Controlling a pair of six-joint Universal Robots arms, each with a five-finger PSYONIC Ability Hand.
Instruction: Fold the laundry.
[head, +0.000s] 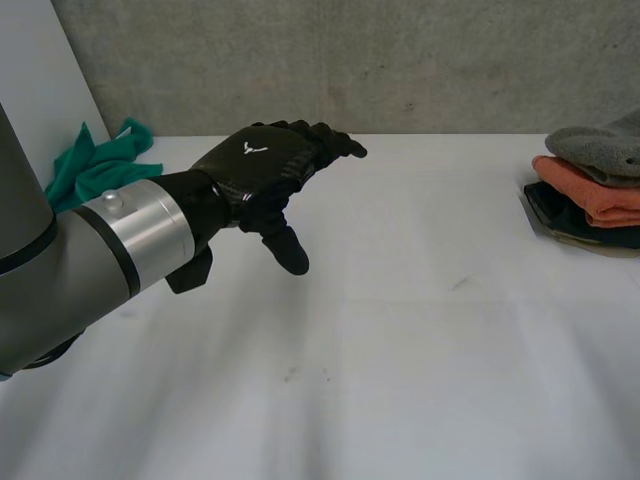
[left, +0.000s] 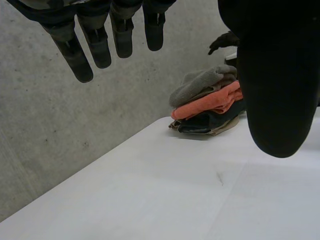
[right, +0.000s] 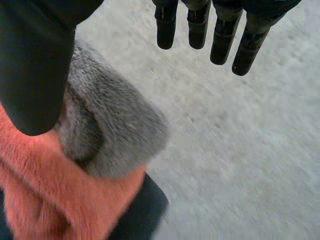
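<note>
The left hand (head: 262, 165) is wide over the surface (head: 420, 330), a green cloth (head: 95, 160) behind its arm; the right hand (right: 35, 60) is wide above the folded pile (right: 110, 135).

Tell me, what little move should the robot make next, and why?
Probably swing the left robot hand over to the crumpled green cloth beside its arm. That hand hangs open and empty over the table, while the other cloths already lie folded in a stack.
</note>
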